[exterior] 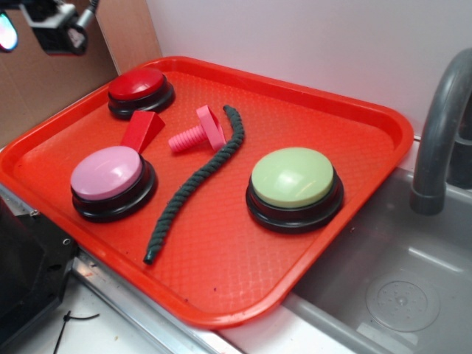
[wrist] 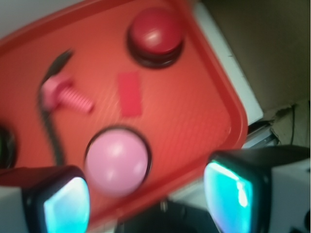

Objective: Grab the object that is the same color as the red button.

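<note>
Two fingers (wrist: 65,204) with glowing teal pads fill the bottom of the blurred wrist view, spread wide apart and holding nothing, high above the red tray (exterior: 354,125). Below them the pink-topped button (wrist: 117,161) sits closest, with the small red wedge block (wrist: 129,94) lying on the tray between it and the dark-red button (wrist: 155,34), apart from both. From outside, the wedge block (exterior: 142,130) lies just left of the pink screw toy (exterior: 198,133), with a dark twisted rope (exterior: 195,184) and a pale green button (exterior: 293,181) farther right.
</note>
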{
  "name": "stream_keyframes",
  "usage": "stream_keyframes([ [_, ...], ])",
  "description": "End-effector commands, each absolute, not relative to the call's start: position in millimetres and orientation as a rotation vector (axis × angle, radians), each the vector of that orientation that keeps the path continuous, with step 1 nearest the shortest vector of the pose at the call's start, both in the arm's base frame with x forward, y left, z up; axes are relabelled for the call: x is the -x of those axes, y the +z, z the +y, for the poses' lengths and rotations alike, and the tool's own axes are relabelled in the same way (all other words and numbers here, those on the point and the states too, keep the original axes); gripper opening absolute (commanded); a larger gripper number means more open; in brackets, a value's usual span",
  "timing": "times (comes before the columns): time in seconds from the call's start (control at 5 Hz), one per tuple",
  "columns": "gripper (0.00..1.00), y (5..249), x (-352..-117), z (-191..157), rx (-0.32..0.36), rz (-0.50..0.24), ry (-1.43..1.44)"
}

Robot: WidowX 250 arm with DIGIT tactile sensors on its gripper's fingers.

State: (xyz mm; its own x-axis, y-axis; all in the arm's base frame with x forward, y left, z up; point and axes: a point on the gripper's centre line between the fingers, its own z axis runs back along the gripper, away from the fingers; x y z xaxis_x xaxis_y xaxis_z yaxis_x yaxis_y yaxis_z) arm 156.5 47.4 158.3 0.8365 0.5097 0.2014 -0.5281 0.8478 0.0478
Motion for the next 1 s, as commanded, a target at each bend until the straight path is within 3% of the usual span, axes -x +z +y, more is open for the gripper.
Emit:
stream_keyframes([
  [0.0,1.0,117,-195,74,-0.158,-0.31,0.659],
  [0.2,1.0,91,-205,78,-0.174,-0.323,0.647],
  [0.4,1.0,76,-210,82,-0.154,-0.316,0.62],
  [0.6,1.0,59,-216,83,-0.074,-0.319,0.57],
  [0.8,1.0,49,-221,81,-0.081,-0.316,0.538],
])
